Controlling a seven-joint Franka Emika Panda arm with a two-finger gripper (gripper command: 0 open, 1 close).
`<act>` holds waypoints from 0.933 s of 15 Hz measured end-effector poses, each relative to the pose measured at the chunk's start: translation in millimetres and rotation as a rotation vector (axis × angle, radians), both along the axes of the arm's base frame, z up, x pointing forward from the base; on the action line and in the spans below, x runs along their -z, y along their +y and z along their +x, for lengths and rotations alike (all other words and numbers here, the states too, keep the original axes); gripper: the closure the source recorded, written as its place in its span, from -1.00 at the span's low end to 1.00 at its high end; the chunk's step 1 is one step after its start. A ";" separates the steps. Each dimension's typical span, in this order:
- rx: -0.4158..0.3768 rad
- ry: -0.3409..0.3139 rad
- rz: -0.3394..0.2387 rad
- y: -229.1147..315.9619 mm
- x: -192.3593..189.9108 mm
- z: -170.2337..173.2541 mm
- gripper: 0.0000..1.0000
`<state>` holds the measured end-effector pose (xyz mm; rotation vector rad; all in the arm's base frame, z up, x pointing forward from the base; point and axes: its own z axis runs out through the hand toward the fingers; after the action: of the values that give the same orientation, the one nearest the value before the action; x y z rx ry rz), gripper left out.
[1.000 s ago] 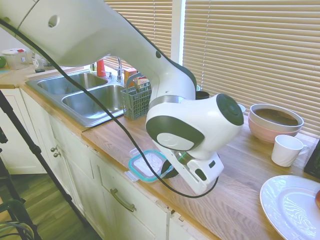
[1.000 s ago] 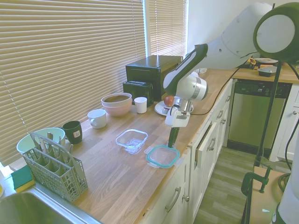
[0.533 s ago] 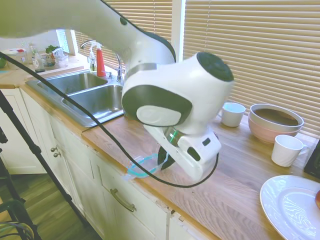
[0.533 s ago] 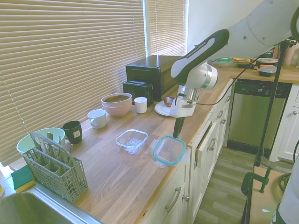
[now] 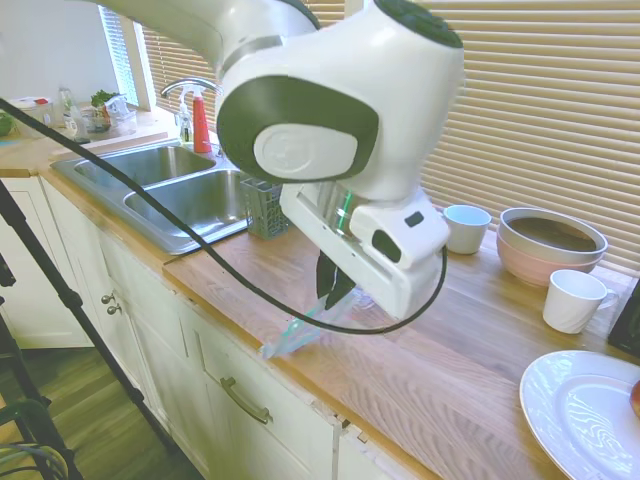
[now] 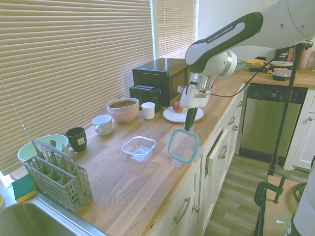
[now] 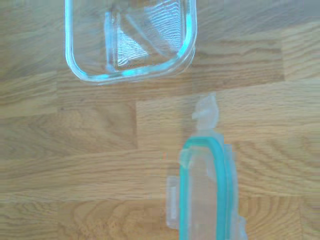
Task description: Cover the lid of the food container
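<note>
The lid (image 6: 182, 146), clear with a teal rim, hangs tilted on edge above the counter's front edge, gripped by its top rim in my gripper (image 6: 188, 128), which is shut on it. In the first exterior view the lid (image 5: 303, 329) dangles below the gripper (image 5: 330, 292). The clear glass food container (image 6: 139, 147) sits open on the wooden counter, left of the lid and apart from it. The wrist view shows the food container (image 7: 131, 41) on the wood and the lid's teal rim (image 7: 204, 190) edge-on.
Behind the container stand a white mug (image 6: 102, 124), a pink bowl (image 6: 123, 109), a white cup (image 6: 147, 110) and a white plate (image 6: 180, 114) with a red fruit. A grey cutlery rack (image 6: 56, 177) and dark mug (image 6: 76, 138) stand left, by the sink (image 5: 180, 190).
The gripper has risen with the lid, lifting it from flat on the counter to hanging tilted in the air, a bit away from the container.
</note>
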<state>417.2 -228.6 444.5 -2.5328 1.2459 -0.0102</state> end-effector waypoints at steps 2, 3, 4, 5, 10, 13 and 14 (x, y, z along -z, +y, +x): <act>0.009 0.008 -0.024 -0.9 -10.2 3.7 1.00; 0.011 0.013 -0.037 -2.3 -15.0 6.6 1.00; 0.014 0.024 -0.049 -4.0 -19.9 10.1 1.00; 0.018 0.034 -0.061 -6.6 -26.3 15.8 1.00; -0.022 0.082 -0.128 -10.5 -54.7 64.3 1.00; -0.067 0.095 -0.178 -5.5 -72.3 88.8 1.00; -0.079 0.094 -0.190 -3.1 -78.8 97.5 1.00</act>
<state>514.7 -231.7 523.3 -2.7736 1.2314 0.0096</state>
